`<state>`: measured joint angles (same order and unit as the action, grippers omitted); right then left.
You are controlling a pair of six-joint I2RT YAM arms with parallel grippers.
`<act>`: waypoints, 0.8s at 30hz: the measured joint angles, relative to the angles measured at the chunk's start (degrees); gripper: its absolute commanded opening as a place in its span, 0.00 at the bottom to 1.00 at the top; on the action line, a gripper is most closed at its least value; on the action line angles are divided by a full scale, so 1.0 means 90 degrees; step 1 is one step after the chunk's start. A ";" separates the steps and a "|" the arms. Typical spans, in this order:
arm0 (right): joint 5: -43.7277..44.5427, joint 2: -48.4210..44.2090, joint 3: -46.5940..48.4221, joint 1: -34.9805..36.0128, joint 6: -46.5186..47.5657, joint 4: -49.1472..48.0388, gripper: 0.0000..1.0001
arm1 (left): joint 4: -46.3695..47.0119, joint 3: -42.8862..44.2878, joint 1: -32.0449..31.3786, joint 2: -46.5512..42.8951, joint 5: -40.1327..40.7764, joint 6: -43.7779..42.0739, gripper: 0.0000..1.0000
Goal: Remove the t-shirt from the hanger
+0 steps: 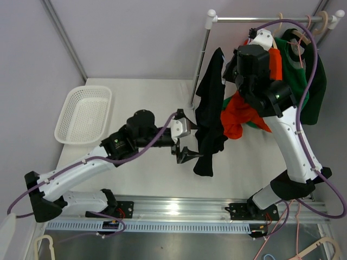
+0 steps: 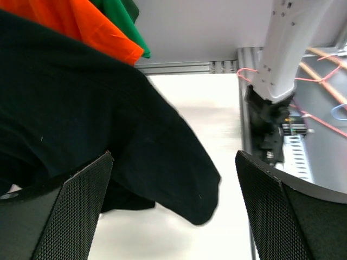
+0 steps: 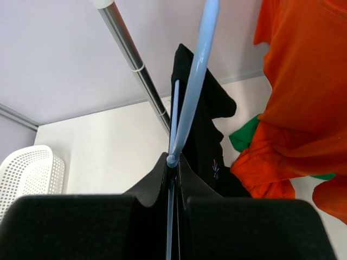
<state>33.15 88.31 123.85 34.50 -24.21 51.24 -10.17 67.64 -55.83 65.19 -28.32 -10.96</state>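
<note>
A black t-shirt [image 1: 209, 111] hangs in a long fold from a light blue hanger [image 3: 191, 89], beside the clothes rack. My right gripper [image 3: 173, 160] is shut on the hanger's thin wire, up by the rack in the top view [image 1: 233, 70]. The shirt [image 3: 206, 122] drapes just beyond its fingers. My left gripper [image 1: 193, 135] is open at the shirt's lower part. In the left wrist view the shirt's hem [image 2: 179, 179] droops between the two wide-apart mesh fingers [image 2: 76, 211], above the white table, and neither one pinches it.
An orange shirt [image 1: 238, 116] and a green shirt [image 1: 313, 81] hang from the rack's rail [image 1: 260, 19] right of the black one. The rack's upright pole [image 1: 199, 65] stands behind it. A white basket [image 1: 84, 114] sits at the table's left. A metal rail [image 1: 190, 208] runs along the near edge.
</note>
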 measured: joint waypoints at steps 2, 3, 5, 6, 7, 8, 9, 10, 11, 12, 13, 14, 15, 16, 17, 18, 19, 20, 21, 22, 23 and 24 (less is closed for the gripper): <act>-0.0049 0.0002 0.0039 -0.0002 -0.0024 0.0017 0.00 | 0.0214 -0.0012 -0.0362 0.0160 0.0588 -0.0141 0.99; -0.0083 0.0005 0.0053 -0.0002 -0.0029 0.0036 0.00 | 0.0328 -0.0015 -0.0447 0.0206 0.0848 -0.0177 0.99; -0.0131 0.0034 0.0129 -0.0002 -0.0046 0.0090 0.00 | 0.0559 -0.0024 -0.0797 0.0457 0.1372 -0.0172 1.00; -0.0138 0.0051 0.0172 -0.0002 -0.0049 0.0100 0.00 | 0.0682 -0.0029 -0.0867 0.0561 0.1615 -0.0138 1.00; -0.0160 0.0070 0.0219 -0.0007 -0.0051 0.0104 0.00 | 0.0801 -0.0039 -0.0901 0.0661 0.1834 -0.0104 1.00; -0.0175 0.0083 0.0257 -0.0010 -0.0053 0.0112 0.00 | 0.0911 -0.0056 -0.0908 0.0770 0.2050 -0.0058 0.99; -0.0187 0.0085 0.0279 -0.0012 -0.0058 0.0107 0.00 | 0.1003 -0.0063 -0.0918 0.0862 0.2249 -0.0022 0.99; -0.0199 0.0085 0.0299 -0.0012 -0.0066 0.0112 0.00 | 0.1090 -0.0063 -0.0920 0.0962 0.2455 0.0029 0.97; -0.0204 0.0085 0.0321 -0.0012 -0.0068 0.0117 0.00 | 0.1144 -0.0063 -0.0925 0.1042 0.2596 0.0068 0.96; -0.0221 0.0085 0.0338 -0.0012 -0.0068 0.0121 0.00 | 0.1202 -0.0063 -0.0937 0.1134 0.2766 0.0114 0.95; -0.0221 0.0085 0.0352 -0.0015 -0.0068 0.0129 0.00 | 0.1236 -0.0063 -0.0950 0.1205 0.2909 0.0148 0.95; -0.0223 0.0085 0.0367 -0.0012 -0.0066 0.0134 0.00 | 0.1251 -0.0063 -0.0962 0.1273 0.3048 0.0177 0.93; -0.0223 0.0087 0.0381 -0.0012 -0.0063 0.0136 0.00 | 0.1258 -0.0063 -0.0962 0.1314 0.3164 0.0214 0.92; -0.0223 0.0087 0.0398 -0.0015 -0.0063 0.0136 0.00 | 0.1268 -0.0066 -0.0962 0.1341 0.3288 0.0226 0.90; -0.0221 0.0095 0.0423 -0.0015 -0.0063 0.0136 0.00 | 0.1290 -0.0080 -0.0962 0.1343 0.3378 0.0240 0.82; -0.0223 0.0100 0.0444 -0.0015 -0.0061 0.0136 0.00 | 0.1328 -0.0100 -0.0962 0.1341 0.3463 0.0279 0.76; -0.0221 0.0112 0.0474 -0.0015 -0.0063 0.0136 0.00 | 0.1372 -0.0102 -0.0962 0.1338 0.3519 0.0313 0.67; -0.0221 0.0119 0.0500 -0.0015 -0.0061 0.0134 0.00 | 0.1389 -0.0102 -0.0962 0.1341 0.3553 0.0352 0.48; -0.0219 0.0129 0.0515 -0.0015 -0.0063 0.0131 0.00 | 0.1401 -0.0102 -0.0964 0.1341 0.3580 0.0386 0.40; -0.0216 0.0136 0.0532 -0.0015 -0.0058 0.0134 0.00 | 0.1416 -0.0102 -0.0969 0.1331 0.3577 0.0374 0.34; -0.0206 0.0148 0.0544 -0.0019 -0.0046 0.0131 0.00 | 0.1443 -0.0129 -0.0976 0.1307 0.3555 0.0379 0.24; -0.0175 0.0163 0.0554 -0.0027 -0.0034 0.0131 0.00 | 0.1547 -0.0219 -0.1005 0.1246 0.3512 0.0367 0.21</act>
<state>31.57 89.78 128.84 34.26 -24.51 52.42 3.75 65.67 -64.88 76.40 3.29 -7.66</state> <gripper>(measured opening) 0.043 0.291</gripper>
